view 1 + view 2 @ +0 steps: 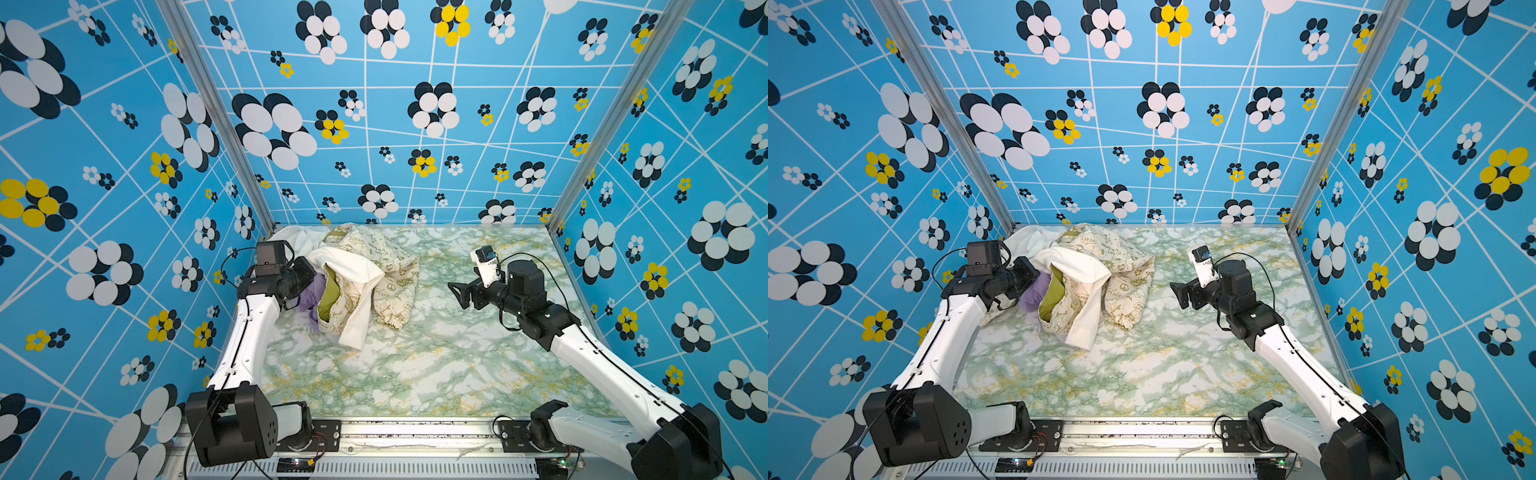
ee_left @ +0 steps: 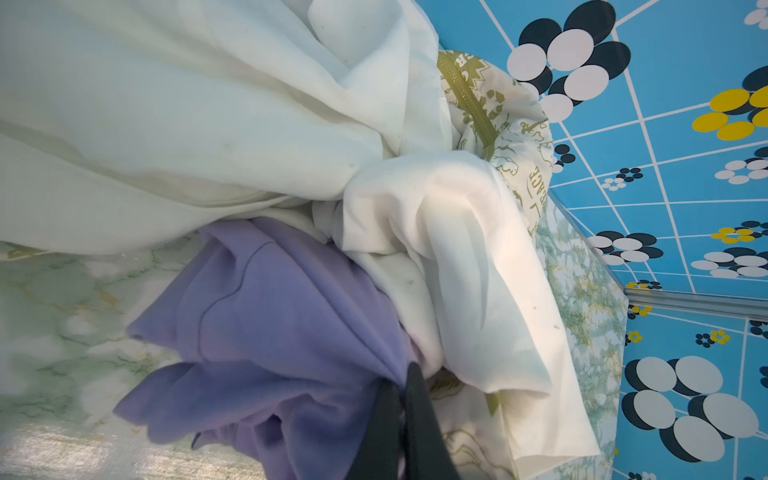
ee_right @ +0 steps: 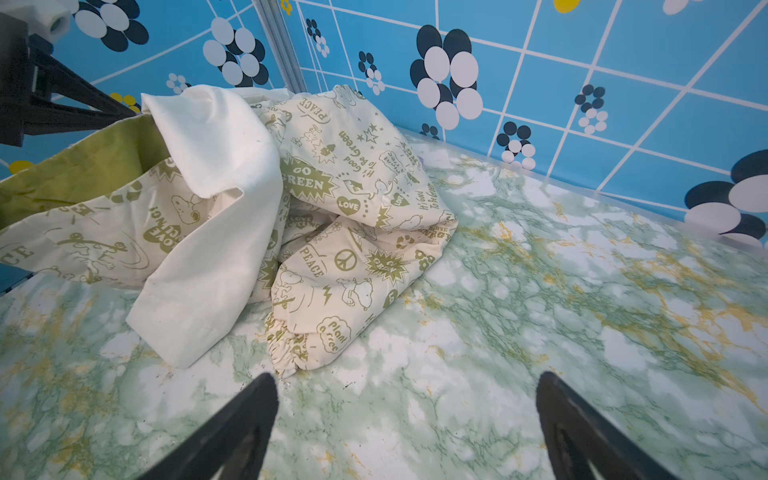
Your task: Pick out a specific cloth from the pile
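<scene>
The pile (image 1: 374,249) of fabrics lies on the marble table (image 1: 415,365). A white cloth (image 1: 353,266) drapes over the top of the pile and covers part of the lavender cloth (image 1: 309,295). The cream printed cloth (image 3: 353,216), with its olive-green lining (image 1: 330,297), lies just beside the lavender cloth. The lavender cloth sits at the left edge of the pile, bunched and touching the table, and its long side runs from the back of the pile toward the front. The left gripper (image 2: 402,376) reaches in high at the left edge of the pile, its fingers pressed together on a fold of the lavender cloth. The right gripper (image 1: 457,293) hangs well apart from the pile, on its right side. It points toward the pile, with the jaws wide and nothing between them.
</scene>
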You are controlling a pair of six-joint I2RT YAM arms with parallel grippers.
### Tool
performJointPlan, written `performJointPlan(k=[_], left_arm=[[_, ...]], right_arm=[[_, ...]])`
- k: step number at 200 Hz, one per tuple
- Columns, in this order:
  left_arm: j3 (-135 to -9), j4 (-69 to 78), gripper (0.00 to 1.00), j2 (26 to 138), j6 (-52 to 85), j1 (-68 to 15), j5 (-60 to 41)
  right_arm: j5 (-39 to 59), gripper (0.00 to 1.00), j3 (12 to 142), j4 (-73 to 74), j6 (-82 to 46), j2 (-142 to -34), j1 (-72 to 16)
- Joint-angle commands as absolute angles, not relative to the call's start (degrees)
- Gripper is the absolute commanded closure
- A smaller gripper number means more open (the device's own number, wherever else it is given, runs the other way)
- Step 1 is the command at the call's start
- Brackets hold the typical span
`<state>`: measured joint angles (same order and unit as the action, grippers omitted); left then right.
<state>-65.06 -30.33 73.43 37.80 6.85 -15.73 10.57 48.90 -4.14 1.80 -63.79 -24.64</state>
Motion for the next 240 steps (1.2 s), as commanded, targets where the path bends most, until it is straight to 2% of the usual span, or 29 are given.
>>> performJointPlan(k=[1,114,210,240], left_arm=[[-70.3,-30.8,1.0,71.2,34.9,6.4,-13.8],[-89.0,-36.7,1.0,75.8,28.6,4.6,-8.3],[-116.3,-42.1,1.0,89.1,20.9,-4.4,0.0],[-121.5,-42.7,1.0,92.2,20.9,-9.3,-2.5]], right_arm=[[9.6,0.01,49.0,-5.0,2.4,-62.5,-25.0],[9.9,0.01,49.5,-5.0,2.3,-62.5,-25.0],[10.1,0.01,52.1,-5.4,2.6,-62.7,-25.0],[9.4,0.01,52.6,-5.5,2.6,-62.3,-25.0]])
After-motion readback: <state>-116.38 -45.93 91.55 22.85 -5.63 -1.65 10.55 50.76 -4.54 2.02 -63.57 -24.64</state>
